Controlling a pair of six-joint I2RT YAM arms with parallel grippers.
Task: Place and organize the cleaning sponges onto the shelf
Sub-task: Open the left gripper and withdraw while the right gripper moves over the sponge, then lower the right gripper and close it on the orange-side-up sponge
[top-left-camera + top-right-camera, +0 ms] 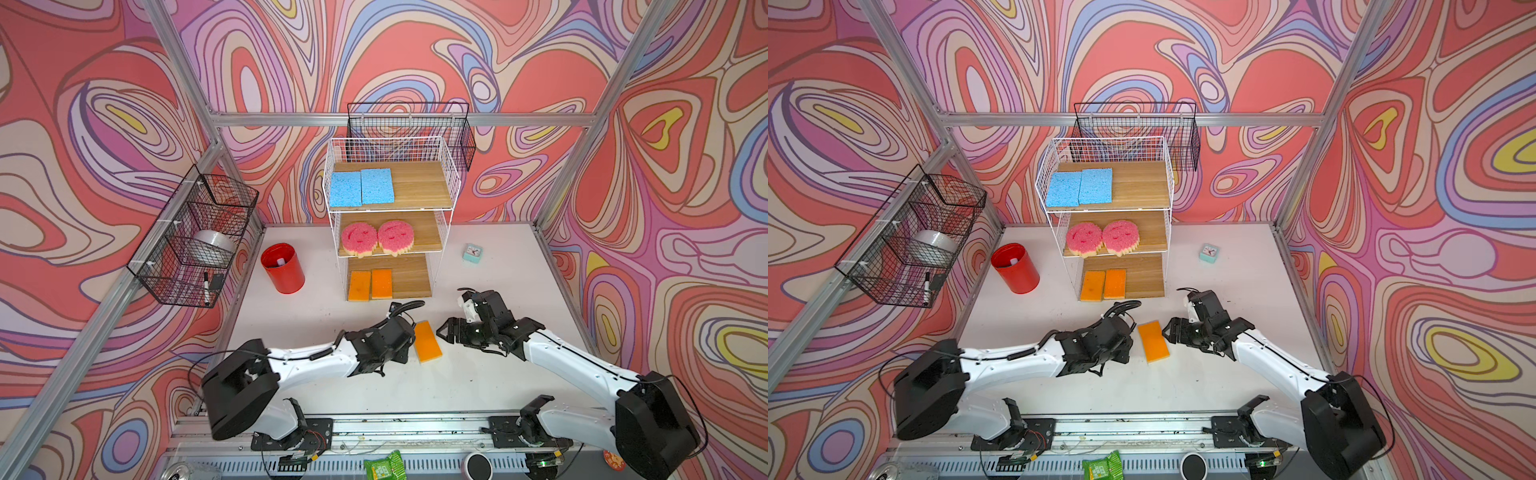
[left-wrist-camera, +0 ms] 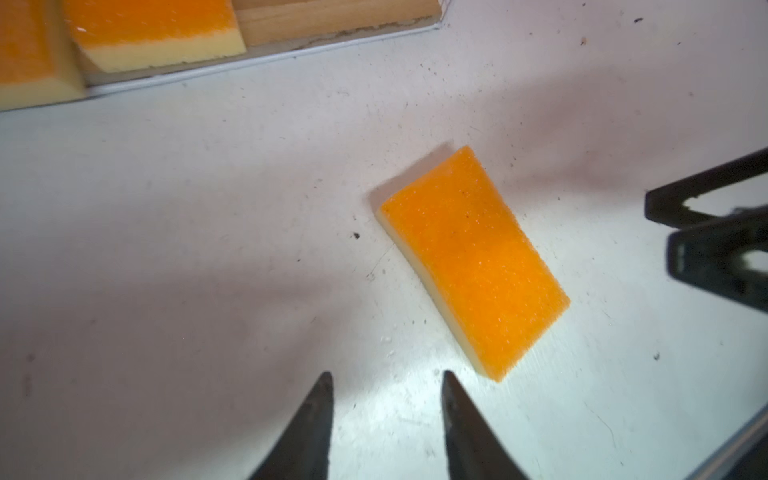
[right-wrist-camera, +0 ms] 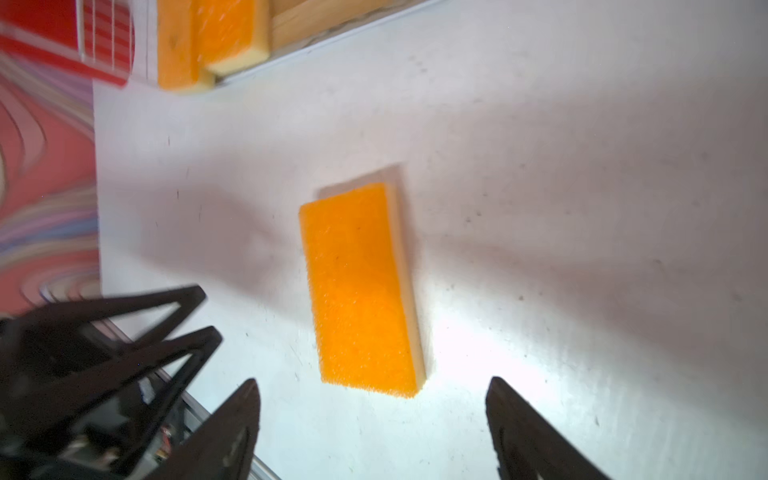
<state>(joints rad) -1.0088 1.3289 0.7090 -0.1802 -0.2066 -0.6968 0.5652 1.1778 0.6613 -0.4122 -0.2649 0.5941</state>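
L arm low, stretched fwd, L claw (image 2: 386, 392) spread, empty, just left of sponge (image 1: 428, 341) | R arm bent, R claw (image 1: 444, 330) spread wide, empty, just right of it

Nothing readable from where I'm looking: the small clock (image 1: 472, 252) shows a face, but its numerals are too tiny to read, and the green packet (image 1: 384, 466) carries print too blurred to make out.
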